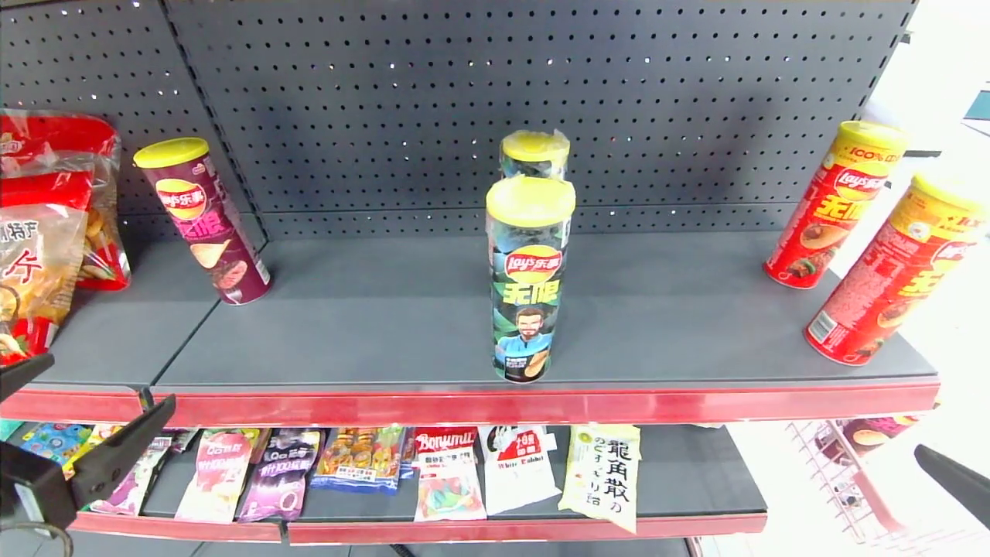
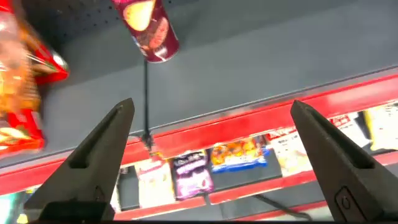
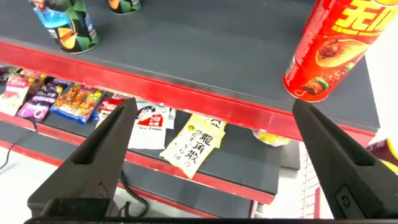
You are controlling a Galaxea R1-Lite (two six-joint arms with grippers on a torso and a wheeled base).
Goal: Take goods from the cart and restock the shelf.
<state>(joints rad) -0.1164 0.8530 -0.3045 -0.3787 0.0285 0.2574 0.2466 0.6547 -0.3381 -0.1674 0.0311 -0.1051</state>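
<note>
On the upper shelf (image 1: 371, 325) stand a purple chip can (image 1: 203, 220) at the left, a green can (image 1: 530, 278) at the front middle with a second one (image 1: 534, 153) behind it, and two red cans (image 1: 834, 205) (image 1: 897, 271) at the right. My left gripper (image 1: 110, 379) hangs open and empty below the shelf's left front edge, and its wrist view shows the purple can (image 2: 149, 28) beyond it. My right gripper (image 3: 214, 104) is open and empty in front of the shelf's right end, near a red can (image 3: 333, 46).
Red snack bags (image 1: 46, 224) fill the shelf's far left. Several flat packets (image 1: 448, 472) lie on the lower shelf. A pink wire cart (image 1: 843, 472) holding a purple can (image 1: 874, 433) is at the lower right. A red strip (image 1: 541, 406) runs along the shelf front.
</note>
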